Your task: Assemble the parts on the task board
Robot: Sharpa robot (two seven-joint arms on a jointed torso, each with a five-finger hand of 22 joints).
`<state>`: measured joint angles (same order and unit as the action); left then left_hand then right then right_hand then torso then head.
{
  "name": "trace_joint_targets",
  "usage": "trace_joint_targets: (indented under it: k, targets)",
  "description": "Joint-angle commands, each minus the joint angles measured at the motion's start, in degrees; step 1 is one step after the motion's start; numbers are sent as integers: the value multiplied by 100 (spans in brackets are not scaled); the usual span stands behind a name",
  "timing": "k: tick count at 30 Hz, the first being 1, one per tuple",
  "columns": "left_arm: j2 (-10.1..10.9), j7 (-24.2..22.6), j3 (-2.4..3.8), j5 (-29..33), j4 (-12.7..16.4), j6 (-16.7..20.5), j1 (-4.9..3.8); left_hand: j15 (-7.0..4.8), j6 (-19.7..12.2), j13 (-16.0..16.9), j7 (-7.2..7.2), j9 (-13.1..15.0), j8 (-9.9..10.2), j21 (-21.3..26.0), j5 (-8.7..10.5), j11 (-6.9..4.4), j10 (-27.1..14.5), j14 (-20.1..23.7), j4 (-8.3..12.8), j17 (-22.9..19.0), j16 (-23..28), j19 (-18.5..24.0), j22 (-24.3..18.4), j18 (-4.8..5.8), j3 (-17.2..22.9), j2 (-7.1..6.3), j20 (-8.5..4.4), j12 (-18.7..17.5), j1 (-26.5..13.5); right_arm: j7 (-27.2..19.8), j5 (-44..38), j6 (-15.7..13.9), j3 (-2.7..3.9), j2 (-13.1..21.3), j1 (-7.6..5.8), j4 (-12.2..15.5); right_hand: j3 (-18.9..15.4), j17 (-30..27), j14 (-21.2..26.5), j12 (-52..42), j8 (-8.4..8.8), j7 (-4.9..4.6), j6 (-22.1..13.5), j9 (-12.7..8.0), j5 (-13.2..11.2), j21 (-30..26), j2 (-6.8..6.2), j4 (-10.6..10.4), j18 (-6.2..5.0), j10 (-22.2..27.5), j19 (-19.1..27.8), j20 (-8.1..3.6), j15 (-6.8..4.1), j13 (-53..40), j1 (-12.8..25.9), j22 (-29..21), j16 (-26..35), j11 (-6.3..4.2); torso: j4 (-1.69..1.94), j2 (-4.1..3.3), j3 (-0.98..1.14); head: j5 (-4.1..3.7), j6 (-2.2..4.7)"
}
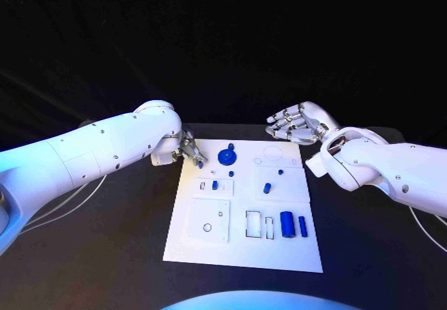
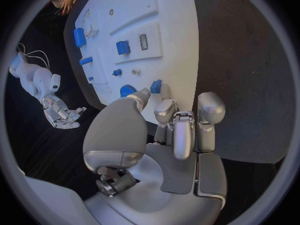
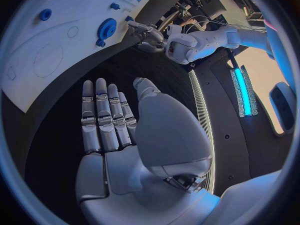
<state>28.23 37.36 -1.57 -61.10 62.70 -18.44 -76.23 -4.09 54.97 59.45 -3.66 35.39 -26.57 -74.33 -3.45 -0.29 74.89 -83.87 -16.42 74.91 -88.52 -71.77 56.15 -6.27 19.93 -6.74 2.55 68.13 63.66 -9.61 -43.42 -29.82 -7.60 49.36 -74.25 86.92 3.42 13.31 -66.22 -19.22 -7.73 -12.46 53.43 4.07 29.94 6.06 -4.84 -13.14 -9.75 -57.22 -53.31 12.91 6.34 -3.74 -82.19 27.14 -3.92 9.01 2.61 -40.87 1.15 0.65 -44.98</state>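
Task board mid-table, left hand at its far left corner, right hand off its far right corner.

We see the white task board (image 1: 244, 242) lying flat on the black table (image 1: 112, 258). A blue gear (image 1: 227, 156) sits near its far edge, and two blue cylinders (image 1: 288, 224) lie side by side toward the near right. The left hand (image 1: 189, 152) is at the board's far left corner. Its wrist view shows, as the head view does, a small blue part (image 2: 156, 86) just beyond the fingertips (image 2: 165, 110); we cannot tell whether it is pinched. The right hand (image 1: 295, 124) hovers over bare table; its own wrist view shows the fingers (image 3: 103, 115) straight, side by side, holding nothing.
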Motion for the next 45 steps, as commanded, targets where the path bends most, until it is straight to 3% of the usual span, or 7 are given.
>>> trace_joint_targets:
  k: [1, 12, 18, 26, 31, 39, 45]
  targets:
    - [-15, -27, 0, 43, 8, -105, 6, 35, 38, -5, 12, -18, 27, 15, -3, -23, -14, -531, 18, 1278, 19, 0, 13, -44, 38, 43, 11, 25, 116, -62, -6, 24, 1, -7, 3, 0, 45, -9, 18, -19, 19, -26, -14, -2, 24, -20, 14, 1, -65, 39, -12, 29, 35, 8, 40, -5, 23, 12, -5, 1, 1, 20, -11]
    - [-9, -22, 0, 113, 11, -112, 9, 6, 41, -26, 50, -74, 33, 5, -7, -61, -19, -533, 261, 1281, 17, -3, 34, -42, 350, 222, -9, 28, 742, -64, 1, 25, 1, -7, 3, -1, 45, -9, 18, -19, 19, -26, -14, -2, 24, -20, 14, 1, -65, 39, -12, 29, 35, 8, 40, -5, 23, 12, -1, -1, 1, 15, -19]
    - [-1, -26, 0, 231, 10, -54, 9, -4, -32, -68, 38, -90, 35, 7, -10, -62, -37, -532, 603, 1278, 19, 9, 32, -43, 844, 326, -24, -10, 1237, -64, 2, 26, 1, -9, 3, -4, 50, -12, 19, -23, 18, -27, -12, -2, 25, -24, 20, -4, -66, 39, -13, 30, 36, 8, 51, -11, 23, 12, -1, 3, -1, 22, -19]
    - [152, -27, 2, 611, 164, 160, 9, 38, -71, -106, -6, -29, -77, -8, -13, -25, -6, -540, 881, 1300, 3, 7, 53, -40, 1455, 271, -5, -27, 1326, -64, 4, 31, 1, -20, 5, -17, 52, -14, 20, -24, 18, -27, -11, -1, 26, -26, 23, -7, -66, 40, -13, 31, 36, 8, 57, -14, 22, 12, 2, 12, -1, 33, -14]
    - [429, -29, 13, 913, 489, 365, 5, 36, -71, -110, -5, 1, -132, -14, -11, -27, 13, -548, 949, 1319, -11, 4, 60, -40, 1606, 218, -2, -21, 1279, -62, 6, 30, 1, -19, 7, -24, 52, -14, 20, -24, 18, -27, -11, -1, 26, -26, 23, -7, -66, 40, -13, 31, 36, 8, 57, -14, 22, 12, 19, 26, 2, 27, -17]
    - [995, -81, 33, 1091, 1341, 788, -2, 26, -66, -203, 9, 53, -237, -42, -11, -49, 20, -566, 1067, 1368, -47, -29, 106, -34, 1931, 72, -15, -82, 1163, -67, 20, 19, 1, -7, 9, -39, 54, -15, 20, -26, 17, -27, -11, -1, 27, -28, 25, -9, -66, 40, -14, 31, 36, 8, 63, -17, 22, 13, 39, 48, 1, 22, -31]
    - [1188, -129, 18, 984, 1778, 1081, 20, 7, -48, -251, 26, 86, -308, -79, -10, -61, 55, -579, 1111, 1405, -74, -76, 174, -21, 2132, -6, -25, -111, 1075, -67, 27, 22, 1, -3, 12, -41, 54, -15, 20, -26, 17, -27, -11, -1, 27, -28, 25, -9, -66, 40, -14, 31, 36, 8, 63, -17, 22, 13, 40, 41, -4, 28, -31]
